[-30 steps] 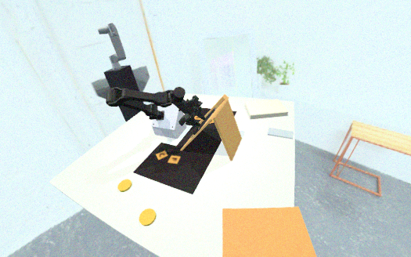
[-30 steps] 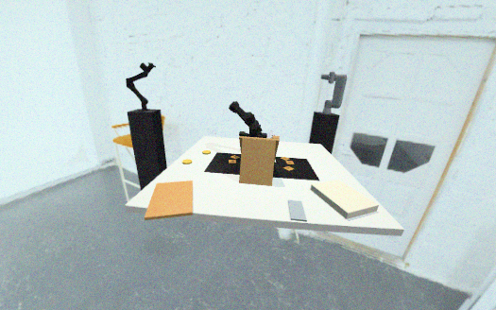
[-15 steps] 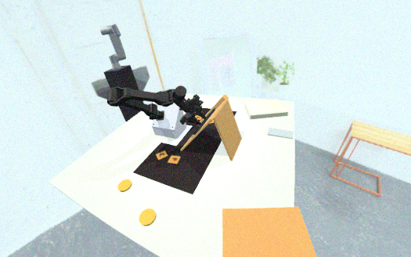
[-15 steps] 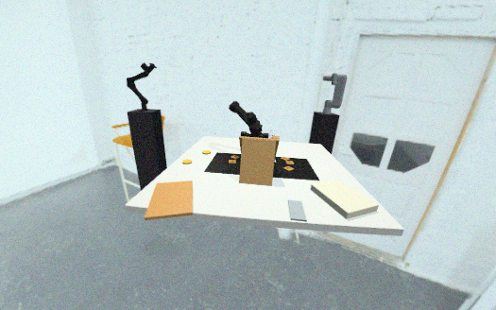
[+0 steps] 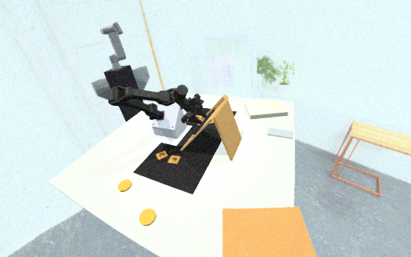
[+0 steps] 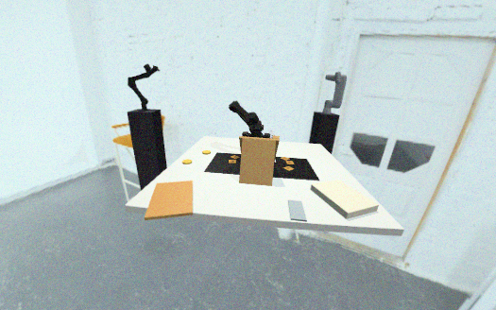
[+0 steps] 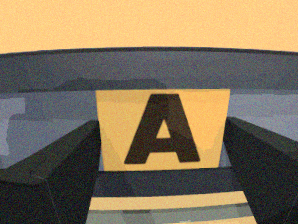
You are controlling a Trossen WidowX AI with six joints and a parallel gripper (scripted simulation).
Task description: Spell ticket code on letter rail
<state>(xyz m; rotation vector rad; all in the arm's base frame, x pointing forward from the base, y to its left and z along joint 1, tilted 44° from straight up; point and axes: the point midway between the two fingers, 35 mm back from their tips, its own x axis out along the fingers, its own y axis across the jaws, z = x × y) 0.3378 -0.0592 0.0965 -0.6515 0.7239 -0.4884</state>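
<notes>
My gripper (image 7: pixel 163 128) is shut on the A tile (image 7: pixel 162 105), which reads upright between the fingers in the wrist view, just under a dark rail bar (image 7: pixel 150 70). The tilted wooden board (image 5: pixel 228 133) (image 6: pixel 257 161) (image 7: pixel 150 25) stands on the black mat; the top and exterior views show mostly its back. The gripper is at its front face. Two loose tiles lie on the mat's near part in the top view, one tile (image 5: pixel 161 155) beside another tile (image 5: pixel 174 159). Several more, such as one tile (image 6: pixel 288 168), lie beyond the board. The rail's other contents and the ticket's code cannot be read.
Black mat (image 5: pixel 173 178) (image 6: pixel 218 165) under the tiles. Two yellow discs, one disc (image 5: pixel 124 185) (image 6: pixel 206 152) and another disc (image 5: pixel 147 217) (image 6: pixel 187 162), an orange slab (image 5: pixel 267 231) (image 6: pixel 170 198), a cream block (image 5: pixel 266 108) (image 6: pixel 346 198) and a grey slab (image 5: pixel 280 133) (image 6: pixel 297 210) lie around it. A pale box (image 5: pixel 167 127) stands near the arm.
</notes>
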